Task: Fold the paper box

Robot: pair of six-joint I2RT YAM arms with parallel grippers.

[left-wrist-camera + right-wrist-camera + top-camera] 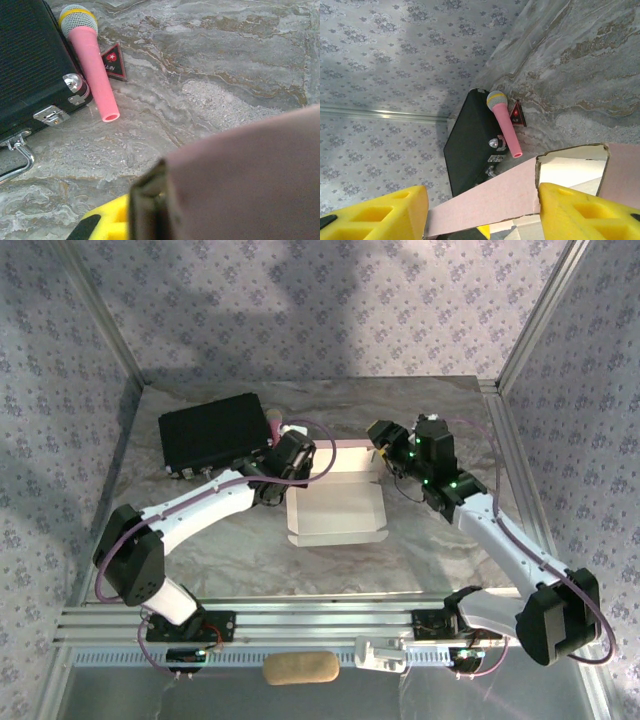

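Observation:
The paper box [335, 508] lies open in the middle of the table, white inner side up, with low pink walls. My left gripper [300, 456] is at its back left corner, shut on the box's pink flap [250, 180], which covers the lower right of the left wrist view; one dark finger pad [145, 200] presses against it. My right gripper [384, 443] is at the back right corner. Its yellow fingers [585, 215] stand apart, open, with the box's pink back wall [495, 195] stretching between them and the white inside [570, 170] showing behind.
A black case [213, 430] sits at the back left, with a pink microphone [92, 70] and a small triangular tag [114, 62] beside it. Patterned walls close in the back and sides. A beige pad [300, 668] lies below the near rail.

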